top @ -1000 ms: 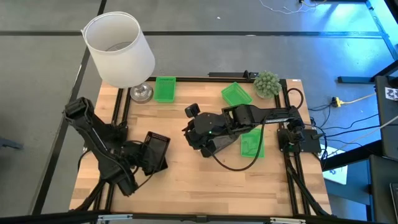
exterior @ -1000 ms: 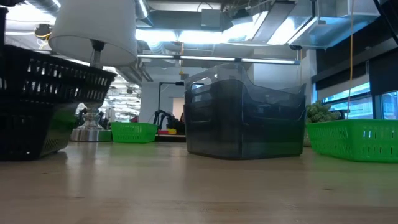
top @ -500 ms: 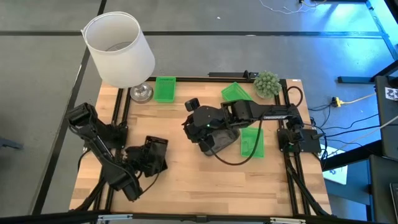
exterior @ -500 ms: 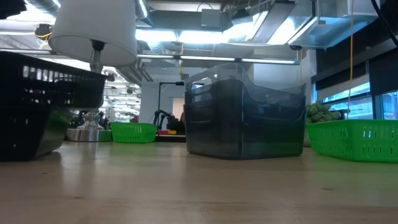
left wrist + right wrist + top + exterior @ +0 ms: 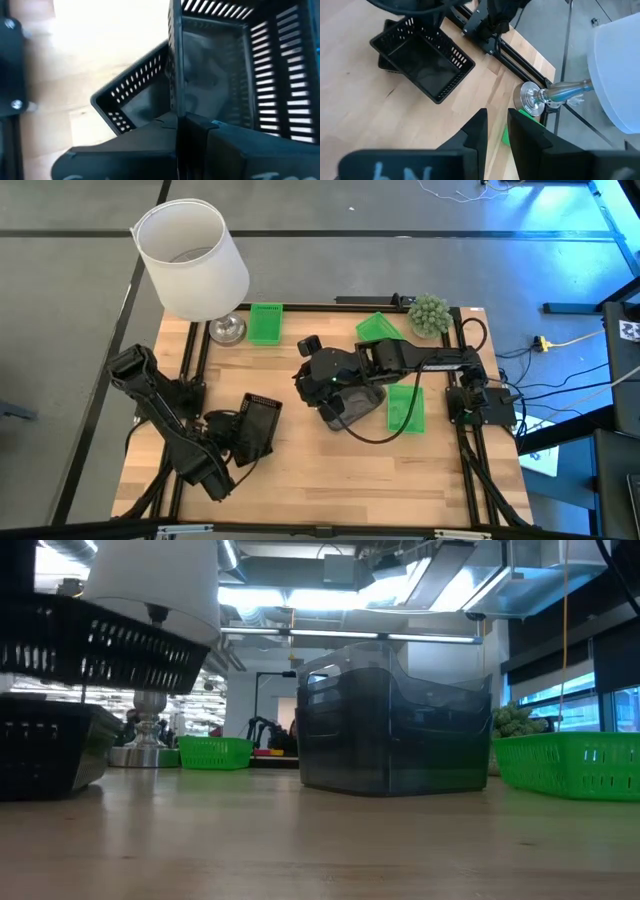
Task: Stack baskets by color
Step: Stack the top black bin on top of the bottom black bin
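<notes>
My left gripper is shut on a black basket, which hangs tilted above a second black basket. That one rests flat on the table at the near left. Smoky grey baskets stand mid-table. My right gripper hangs open above them with nothing between its fingers. Three green baskets lie on the table: one at the far edge, one tilted at the far right, and one right of the grey ones. My left gripper pinches one side wall of the black basket at its rim, one finger inside the basket and one outside. The fingers slant down from the table's near left. The basket is lifted clear, tilted, above the other black basket.
A white lamp with a metal foot stands at the far left corner. A green plant ball sits at the far right. Bare wood lies along the near edge. Black frame rails border the table.
My left gripper has risen and gone a little toward the table's right, staying shut. The black basket it holds leaned on the second black basket before and now hangs clear above it. The lower basket has stayed on the table.
</notes>
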